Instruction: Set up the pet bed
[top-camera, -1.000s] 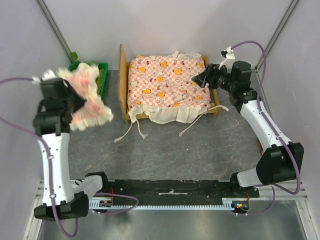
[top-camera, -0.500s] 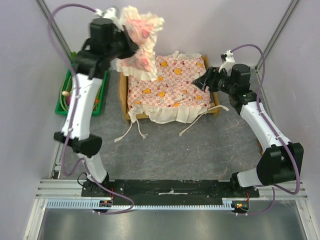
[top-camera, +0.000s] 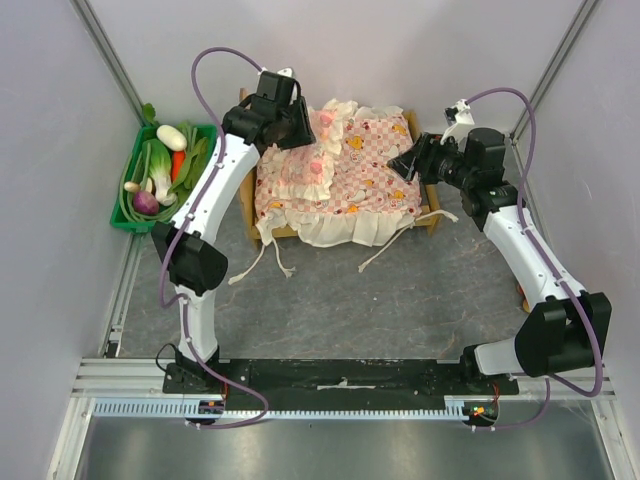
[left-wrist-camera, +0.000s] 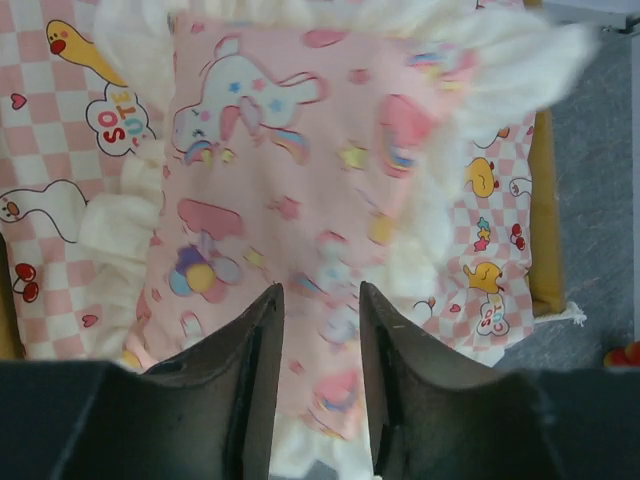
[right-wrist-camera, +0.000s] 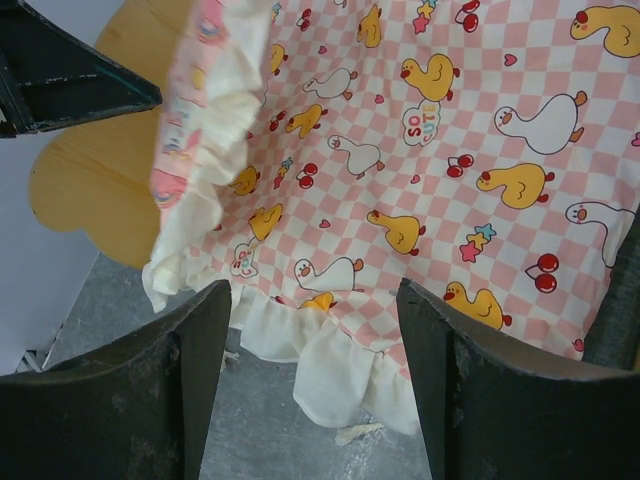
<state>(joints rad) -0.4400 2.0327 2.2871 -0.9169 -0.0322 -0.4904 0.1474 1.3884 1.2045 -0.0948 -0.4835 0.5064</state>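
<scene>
Pet bed (top-camera: 245, 205) largely buried under mattress (top-camera: 370, 170), only headboard and side rails showing, upper centre. Left hand (left-wrist-camera: 320, 295) slightly parted, released, over pillow (left-wrist-camera: 300, 200); right hand (right-wrist-camera: 310, 290) spread wide, empty.

Pink-checked duck-print mattress (right-wrist-camera: 440, 130); pink pillow (left-wrist-camera: 290, 200), seemingly bunny-printed; light-wood pet bed (right-wrist-camera: 90, 180).

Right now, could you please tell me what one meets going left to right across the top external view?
Green vegetable basket → pet bed headboard → pink frilled pillow → right pincer.
</scene>
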